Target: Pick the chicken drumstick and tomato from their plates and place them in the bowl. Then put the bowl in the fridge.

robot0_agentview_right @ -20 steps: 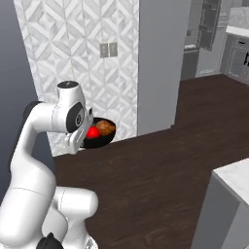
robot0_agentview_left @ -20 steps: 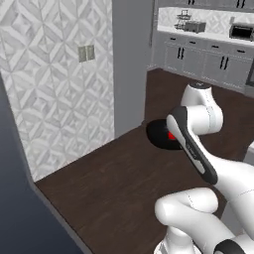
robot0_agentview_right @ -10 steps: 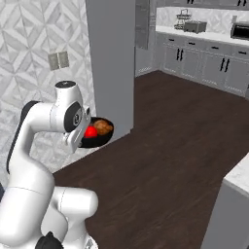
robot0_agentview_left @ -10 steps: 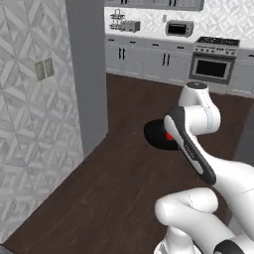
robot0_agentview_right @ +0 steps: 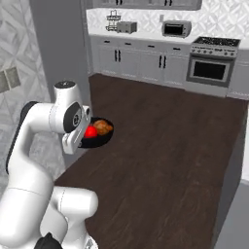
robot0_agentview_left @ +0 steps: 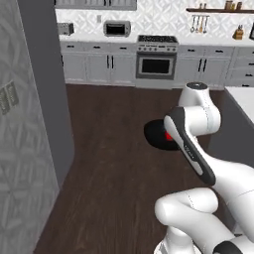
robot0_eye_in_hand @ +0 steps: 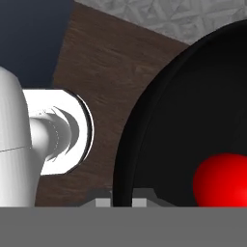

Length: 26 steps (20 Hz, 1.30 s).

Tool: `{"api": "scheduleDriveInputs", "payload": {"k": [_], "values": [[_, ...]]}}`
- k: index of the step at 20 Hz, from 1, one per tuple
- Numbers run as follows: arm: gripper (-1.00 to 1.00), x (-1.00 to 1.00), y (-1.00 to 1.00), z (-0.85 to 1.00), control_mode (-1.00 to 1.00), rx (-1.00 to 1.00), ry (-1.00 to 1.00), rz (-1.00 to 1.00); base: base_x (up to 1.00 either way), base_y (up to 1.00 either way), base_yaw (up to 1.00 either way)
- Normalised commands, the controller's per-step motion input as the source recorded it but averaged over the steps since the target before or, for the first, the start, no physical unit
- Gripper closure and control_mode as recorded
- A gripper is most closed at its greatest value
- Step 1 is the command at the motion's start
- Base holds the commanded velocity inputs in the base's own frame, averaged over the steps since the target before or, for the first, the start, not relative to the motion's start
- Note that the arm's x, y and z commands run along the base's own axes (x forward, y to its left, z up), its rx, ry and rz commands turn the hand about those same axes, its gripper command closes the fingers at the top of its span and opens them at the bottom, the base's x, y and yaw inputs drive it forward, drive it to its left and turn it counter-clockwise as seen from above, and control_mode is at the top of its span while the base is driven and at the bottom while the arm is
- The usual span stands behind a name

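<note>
Bowl (robot0_agentview_left: pixel 158 136) carried in mid-air over dark wood floor (robot0_agentview_left: pixel 114 163), out in front of the arm, well clear of any surface. Left base view: black rim showing left of the forearm, sliver of red tomato (robot0_agentview_left: pixel 169 136) behind it. Right base view: bowl level or nearly so, tomato (robot0_agentview_right: pixel 91 131) toward the arm side, chicken drumstick (robot0_agentview_right: pixel 103 127) just beside it toward the far rim, the two apparently touching. Hand view: jaws (robot0_eye_in_hand: pixel 121 201) clenched on the near rim of the bowl (robot0_eye_in_hand: pixel 144 120), wall pinched between the tips; tomato (robot0_eye_in_hand: pixel 222 181) resting low on the glossy inside.

Handling, as judgement:
- Bowl rigid, glossy, probably slick; thin rim the only practical hold, and a one-sided rim pinch leaves the far side free to sag or twist.
- Wide and shallow, so low walls give little margin against spill.
- Tomato round and smooth, likely to roll with any tilt or jolt; drumstick irregular, likely to stay put better and partly block the tomato.
- Load light but off-centre from the grip; slow turns and a level wrist advisable.

Right of the bowl: range and oven (robot0_agentview_right: pixel 209 68) against the back wall, grey cabinets along it. Fridge not identifiable with certainty; tall grey panel (robot0_agentview_left: pixel 47 89) at left possibly its side.
</note>
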Motion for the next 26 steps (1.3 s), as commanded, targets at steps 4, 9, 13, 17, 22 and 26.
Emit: {"api": "scheduleDriveInputs", "payload": {"k": [4, 9, 13, 17, 22, 26], "values": [[1.00, 0.00, 0.00, 0.00, 1.00, 0.00, 0.00, 0.00, 0.98, 0.64, -0.54], [1.00, 0.00, 0.00, 0.00, 1.00, 0.00, 0.00, 0.00, 1.00, 0.17, -0.47], [1.00, 0.00, 0.00, 0.00, 1.00, 0.00, 0.00, 0.00, 1.00, -0.34, -0.26], [1.00, 0.00, 0.00, 0.00, 1.00, 0.00, 0.00, 0.00, 1.00, -0.13, -0.09], [1.00, 0.00, 0.00, 0.00, 1.00, 0.00, 0.00, 0.00, 1.00, 0.02, 0.00], [1.00, 0.00, 0.00, 0.00, 1.00, 0.00, 0.00, 0.00, 1.00, 0.07, 0.12]]}}
